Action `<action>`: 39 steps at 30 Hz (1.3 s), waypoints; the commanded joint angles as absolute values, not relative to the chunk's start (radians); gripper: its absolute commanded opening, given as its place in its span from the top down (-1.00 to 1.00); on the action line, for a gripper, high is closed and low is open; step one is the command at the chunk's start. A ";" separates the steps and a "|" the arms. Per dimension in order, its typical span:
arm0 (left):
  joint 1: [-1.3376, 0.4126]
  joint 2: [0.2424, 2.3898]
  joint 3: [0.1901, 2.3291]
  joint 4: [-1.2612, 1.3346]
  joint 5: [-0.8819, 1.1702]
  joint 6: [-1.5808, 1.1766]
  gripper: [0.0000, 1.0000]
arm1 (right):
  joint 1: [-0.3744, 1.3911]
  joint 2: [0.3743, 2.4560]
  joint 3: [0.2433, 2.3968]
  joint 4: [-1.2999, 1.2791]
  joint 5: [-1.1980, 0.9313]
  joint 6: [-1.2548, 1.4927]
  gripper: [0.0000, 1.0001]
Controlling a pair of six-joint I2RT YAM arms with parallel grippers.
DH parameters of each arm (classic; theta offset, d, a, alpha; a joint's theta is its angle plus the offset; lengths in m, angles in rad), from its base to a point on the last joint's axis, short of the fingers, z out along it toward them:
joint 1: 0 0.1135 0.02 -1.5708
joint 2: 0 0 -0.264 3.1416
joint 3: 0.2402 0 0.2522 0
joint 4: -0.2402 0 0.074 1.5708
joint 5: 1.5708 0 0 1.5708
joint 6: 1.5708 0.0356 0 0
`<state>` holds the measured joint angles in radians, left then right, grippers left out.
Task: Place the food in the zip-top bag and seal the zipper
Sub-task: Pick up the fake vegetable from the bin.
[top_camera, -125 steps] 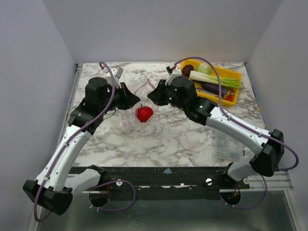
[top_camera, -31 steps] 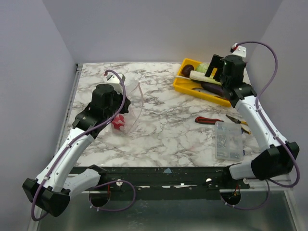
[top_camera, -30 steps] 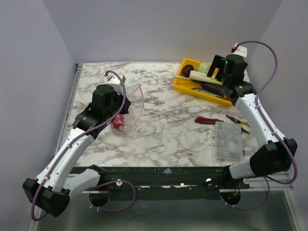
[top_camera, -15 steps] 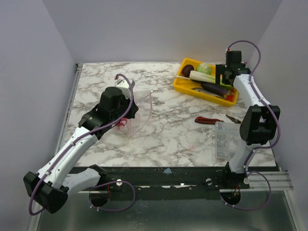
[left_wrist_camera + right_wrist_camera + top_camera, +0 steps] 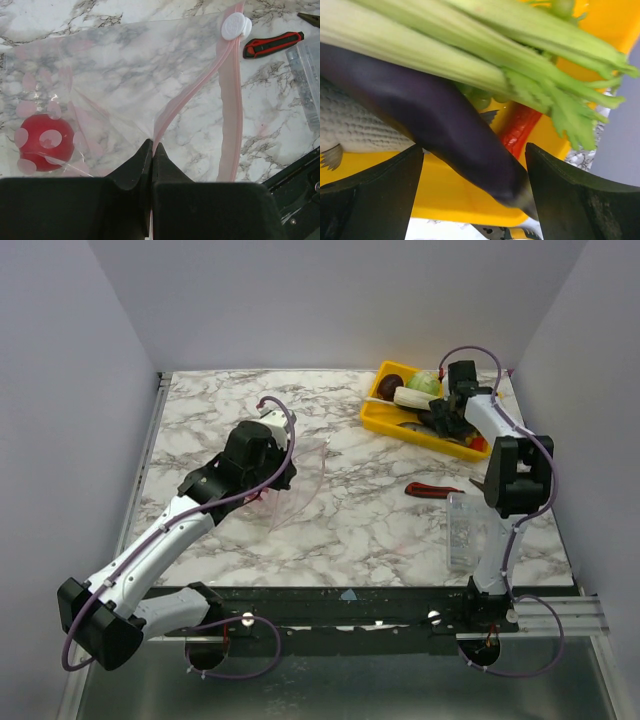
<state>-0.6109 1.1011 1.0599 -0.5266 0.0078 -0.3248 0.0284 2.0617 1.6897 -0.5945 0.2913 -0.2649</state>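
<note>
clear plastic zip-top bag (image 5: 125, 70), left of table (image 5: 380, 530) centre, red ball (image 5: 46, 142) inside; i read my left gripper (image 5: 152, 148) pinched tight on its pink zipper (image 5: 230, 110); my right gripper (image 5: 475, 167) gapes wide astride the purple eggplant (image 5: 432, 112), under the celery (image 5: 470, 50), in the yellow tray (image 5: 445, 200).

a lab test cell: plain grey walls (image 5: 300, 300) enclose a marble-print table (image 5: 370, 530).

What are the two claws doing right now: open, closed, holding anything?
Left gripper: closed, pinching the zip-top bag at its mouth edge.
Right gripper: open, fingers astride the purple vegetable, not gripping it.
</note>
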 commanded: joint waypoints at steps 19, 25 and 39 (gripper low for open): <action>-0.604 1.108 1.080 -0.532 -0.012 -0.313 1.00 | 0.115 2.070 1.625 -0.562 0.357 -0.470 -0.16; -0.604 1.090 1.074 -0.527 -0.007 -0.314 1.00 | 0.147 1.996 1.634 -0.635 0.352 -0.460 0.16; -0.601 1.008 1.040 -0.505 -0.017 -0.316 1.00 | 0.309 1.883 1.587 -0.845 0.457 -0.059 0.99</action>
<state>-0.6079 1.0458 1.0546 -0.5285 0.0071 -0.3218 0.2672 1.9041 1.5784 -0.7124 0.3847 -0.2775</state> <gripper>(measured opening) 0.009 0.453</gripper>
